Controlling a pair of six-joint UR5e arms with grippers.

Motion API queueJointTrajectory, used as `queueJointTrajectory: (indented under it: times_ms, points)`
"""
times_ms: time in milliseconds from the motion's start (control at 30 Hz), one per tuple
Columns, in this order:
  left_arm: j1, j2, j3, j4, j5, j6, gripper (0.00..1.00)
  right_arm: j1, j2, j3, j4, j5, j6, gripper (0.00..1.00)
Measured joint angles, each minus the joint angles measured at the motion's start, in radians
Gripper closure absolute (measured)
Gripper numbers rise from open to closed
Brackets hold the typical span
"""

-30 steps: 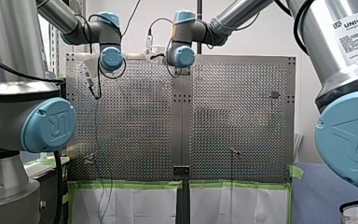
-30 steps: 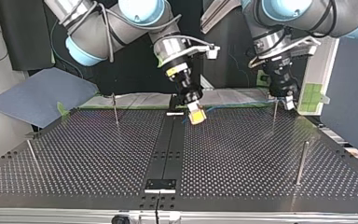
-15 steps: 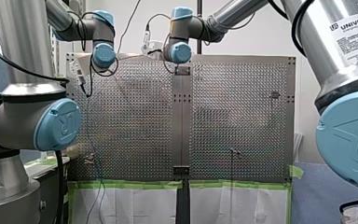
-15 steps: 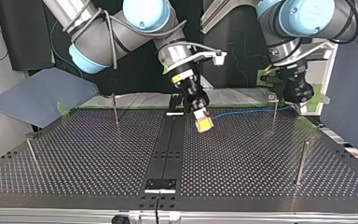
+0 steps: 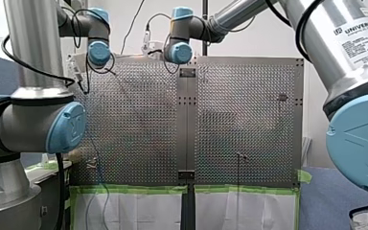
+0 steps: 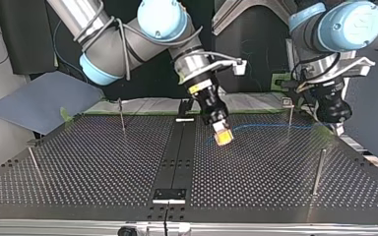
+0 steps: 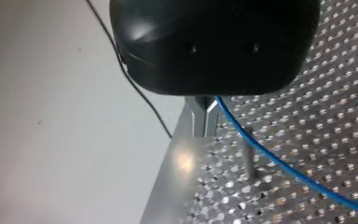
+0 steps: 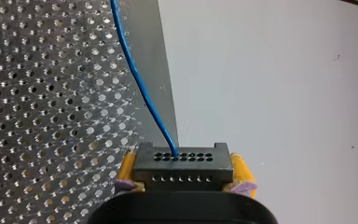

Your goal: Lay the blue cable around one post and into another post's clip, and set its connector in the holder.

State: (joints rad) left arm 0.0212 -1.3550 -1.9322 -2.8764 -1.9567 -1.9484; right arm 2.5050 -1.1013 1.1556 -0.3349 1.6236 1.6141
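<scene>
My right gripper [image 8: 183, 159] is shut on a black connector [image 8: 182, 172], its yellow pads [image 8: 126, 167] pressing on both ends. The blue cable [image 8: 137, 84] leaves the connector's top and runs ahead over the perforated plate. In the top view this gripper [image 6: 222, 135] hangs high above the table, right of the centre strip. The cable [image 6: 268, 126] stretches from it, past a clip-topped post [image 6: 290, 118], to my left gripper [image 6: 338, 127]. My left gripper's metal fingers [image 7: 205, 130] are shut on the cable [image 7: 279, 164], with a thin post [image 7: 248, 161] just beyond them.
A taller post [image 6: 318, 172] stands near the top view's right edge and two more posts [image 6: 121, 115] [image 6: 34, 164] on its left half. A black holder plate [image 6: 169, 195] sits on the centre strip near the front edge, another [image 6: 184, 106] at the far end. Green tape [image 5: 134, 189] lines one table edge.
In the top view my right gripper carried the connector rightward and nearer the camera. My left gripper moved right, past the clip-topped post, drawing the cable out between them.
</scene>
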Motion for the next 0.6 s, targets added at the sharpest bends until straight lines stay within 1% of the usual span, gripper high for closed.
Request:
queueJointTrajectory:
  times_ms: [167,300,433,600]
  points:
    - [0.044,-0.008,0.017,-0.002,0.044,-0.005,1.00,0.003,0.026,-0.037,0.016,-0.003,-0.002,1.00]
    - [0.078,-0.036,0.045,-0.003,0.078,-0.009,1.00,0.010,0.056,-0.075,0.031,-0.005,-0.005,1.00]
    - [0.114,-0.059,0.080,0.001,0.106,-0.020,1.00,0.015,0.075,-0.104,0.038,-0.007,-0.004,1.00]
    - [0.132,-0.072,0.120,0.001,0.123,-0.029,1.00,0.016,0.092,-0.141,0.048,-0.007,0.000,1.00]
